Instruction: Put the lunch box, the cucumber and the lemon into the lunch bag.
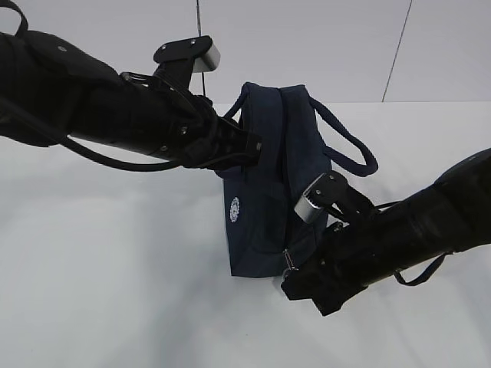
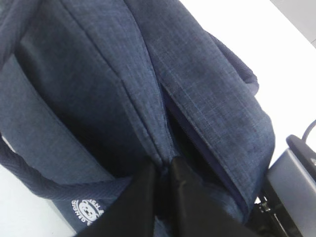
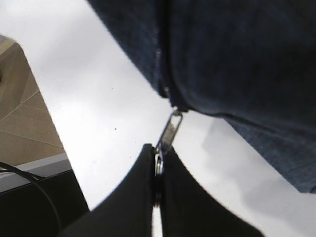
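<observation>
The dark navy lunch bag stands on the white table, its white round logo facing front-left. My left gripper is shut on the bag's fabric at its upper left edge; in the left wrist view the fingers pinch a fold of the bag. My right gripper is at the bag's lower right corner, shut on the silver zipper pull, which hangs taut from the bag. The lunch box, cucumber and lemon are out of view.
The bag's loop handles hang off to the right. A black strap loop lies by my right arm. The table edge and tan floor show in the right wrist view.
</observation>
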You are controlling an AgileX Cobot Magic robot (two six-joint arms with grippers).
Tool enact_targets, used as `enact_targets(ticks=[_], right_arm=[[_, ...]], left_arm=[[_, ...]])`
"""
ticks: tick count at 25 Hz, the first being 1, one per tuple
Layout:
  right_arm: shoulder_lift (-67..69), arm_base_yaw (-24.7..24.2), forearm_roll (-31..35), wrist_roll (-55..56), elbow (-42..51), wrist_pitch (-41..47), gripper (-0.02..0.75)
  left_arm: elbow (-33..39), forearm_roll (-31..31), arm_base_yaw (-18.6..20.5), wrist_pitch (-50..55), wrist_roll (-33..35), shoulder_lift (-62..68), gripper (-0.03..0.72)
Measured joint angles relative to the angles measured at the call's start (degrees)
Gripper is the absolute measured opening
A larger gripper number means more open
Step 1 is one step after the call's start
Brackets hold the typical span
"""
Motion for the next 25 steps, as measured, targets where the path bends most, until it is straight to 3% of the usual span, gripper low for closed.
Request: enact_targets(ticks=[13,25], right_arm=[[-2.7,0.0,-4.0,8.2,0.0,-1.6,0.0],[-6.5,0.0,-4.6,8.9,0.0,-1.7,0.0]], left_arm=[[0.0,0.0,0.0,0.0,0.0,0.0,0.015],[0.0,0.0,0.0,0.0,0.0,0.0,0.015]])
